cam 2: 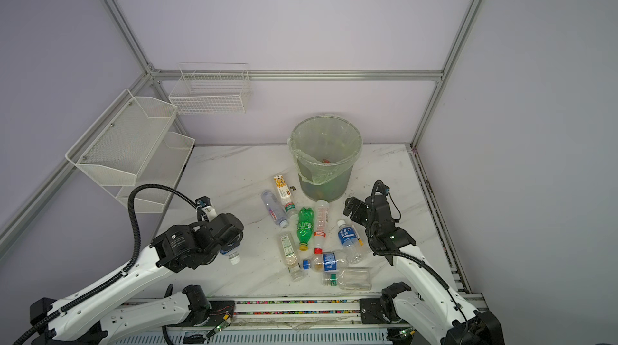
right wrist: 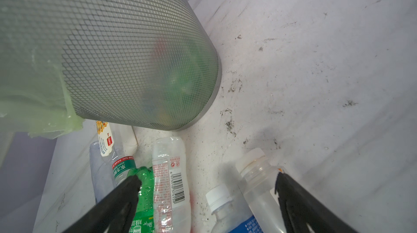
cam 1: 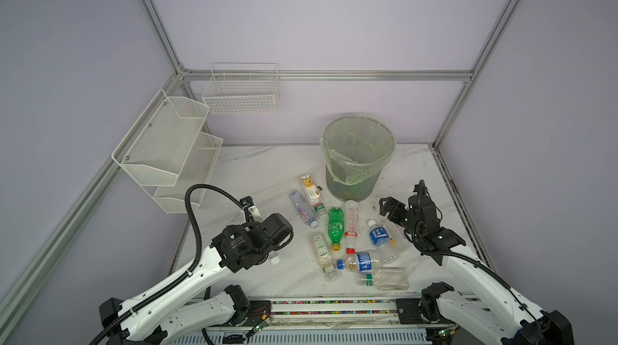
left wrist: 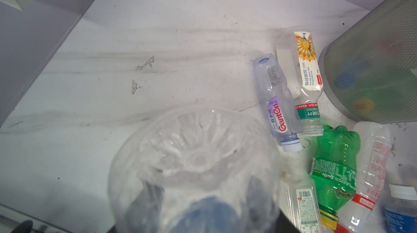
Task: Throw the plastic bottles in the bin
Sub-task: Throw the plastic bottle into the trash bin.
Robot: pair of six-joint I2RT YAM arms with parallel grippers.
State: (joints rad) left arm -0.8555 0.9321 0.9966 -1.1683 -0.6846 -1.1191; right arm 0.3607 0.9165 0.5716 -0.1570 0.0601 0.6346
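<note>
Several plastic bottles lie in a loose heap in front of the bin (cam 1: 351,189) (cam 2: 322,182), among them a green one (cam 1: 335,226) (left wrist: 334,166), a purple-labelled one (cam 1: 302,210) (left wrist: 276,107) and a red-labelled one (cam 1: 351,223) (right wrist: 169,175). Coloured shapes show through the bin wall (right wrist: 126,58). My left gripper (cam 2: 230,249) (left wrist: 203,194) is shut on a clear blue-labelled bottle (cam 2: 232,254) (left wrist: 194,152), held above the table left of the heap. My right gripper (cam 1: 389,208) (right wrist: 207,181) hangs open just right of the bin, over a white-capped bottle (right wrist: 220,195).
Two white wire baskets hang on the left wall (cam 1: 167,149) and the back wall (cam 1: 240,92). Metal frame posts bound the marble table (cam 1: 254,172). More bottles lie near the front edge (cam 1: 384,278).
</note>
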